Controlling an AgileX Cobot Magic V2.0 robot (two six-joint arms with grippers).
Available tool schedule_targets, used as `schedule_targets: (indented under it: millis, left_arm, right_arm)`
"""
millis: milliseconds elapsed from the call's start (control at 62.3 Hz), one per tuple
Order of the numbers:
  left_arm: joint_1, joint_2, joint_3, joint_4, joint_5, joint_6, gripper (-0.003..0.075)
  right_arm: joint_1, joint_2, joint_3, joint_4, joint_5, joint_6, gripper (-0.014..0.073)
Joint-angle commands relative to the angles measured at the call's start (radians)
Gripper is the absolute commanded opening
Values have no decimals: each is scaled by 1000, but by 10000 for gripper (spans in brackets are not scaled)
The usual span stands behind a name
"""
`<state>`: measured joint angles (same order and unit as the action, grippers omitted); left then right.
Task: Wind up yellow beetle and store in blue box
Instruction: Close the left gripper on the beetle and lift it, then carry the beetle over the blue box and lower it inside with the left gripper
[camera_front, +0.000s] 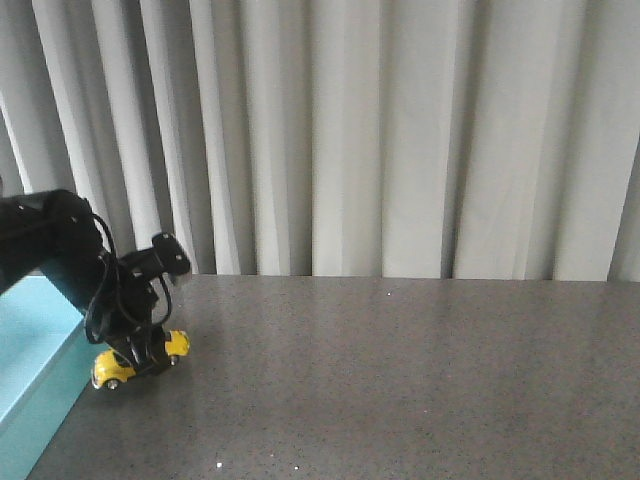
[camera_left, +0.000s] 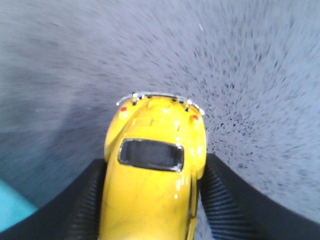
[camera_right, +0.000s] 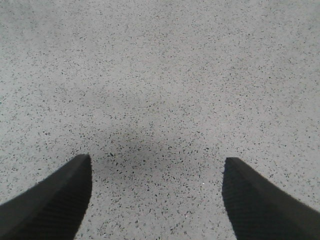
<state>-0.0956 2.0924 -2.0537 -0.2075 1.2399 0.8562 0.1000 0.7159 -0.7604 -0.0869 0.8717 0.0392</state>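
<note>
Speckled grey tabletop (camera_front: 400, 380), lower left: left gripper (camera_front: 140, 358) clamps the yellow beetle (camera_front: 135, 362) by its slick, light, rigid flanks; right gripper (camera_right: 157, 200) spread, empty.

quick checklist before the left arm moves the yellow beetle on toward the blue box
1. Left gripper shut on the yellow beetle: ok.
2. Fingers on both flanks of the car: ok.
3. Wheels on or off the table: cannot tell.
4. Blue box close beside the car: ok.
5. Right gripper open, nothing between its fingers: ok.
6. Spring wound: cannot tell.
</note>
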Motion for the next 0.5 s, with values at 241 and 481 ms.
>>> schedule_targets:
  millis: [241,481]
  left_arm:
    - [124,-275,-33,-23,-18,-236,262]
    - [325,-262,-33,-23,-68,-463,262]
  right_arm:
    - [0,-3,-25,-11,-62,0,526]
    - [0,-3,-25,-11,-62,0,526]
